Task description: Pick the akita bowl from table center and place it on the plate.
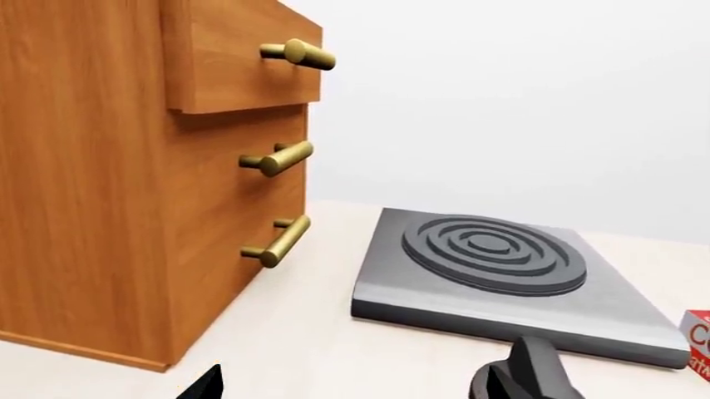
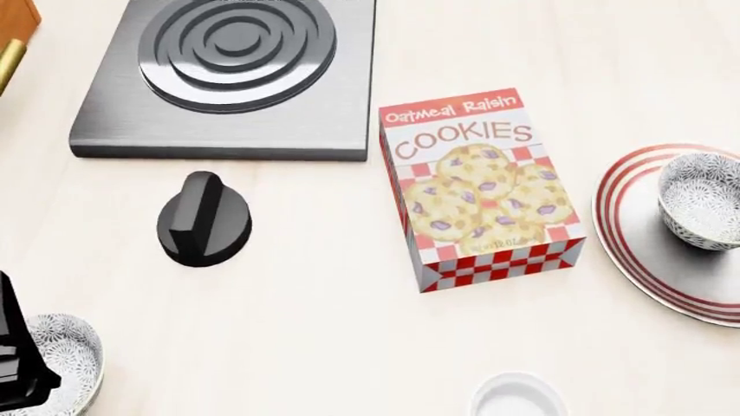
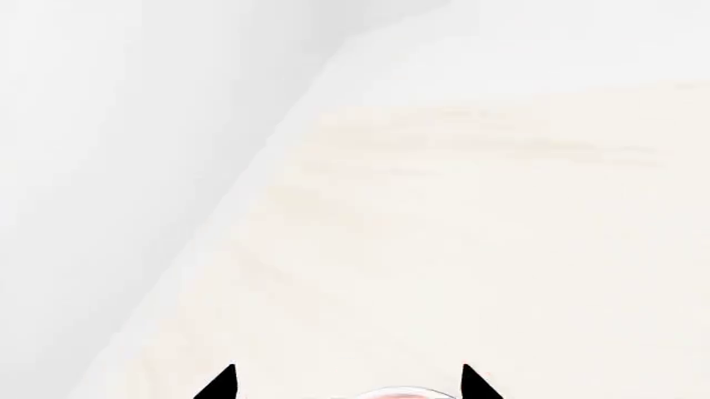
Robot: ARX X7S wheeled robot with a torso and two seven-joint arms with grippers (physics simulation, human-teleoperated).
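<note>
Judging handling: akita bowl (image 2: pixel 701 199) looked rigid, glazed, likely slippery and breakable; you would do best pinching rim wall, one finger inside, one outside. That bowl already sat on plate (image 2: pixel 630 238) at head view's right edge. Identical second bowl (image 2: pixel 64 360) sat at lower left, beside left gripper (image 2: pixel 17 364); its opening faced up. Right gripper (image 3: pixel 346 384) showed two parted tips, nothing between. Cookie box (image 2: pixel 480 186) stood mid-counter (image 2: pixel 324 286).
</note>
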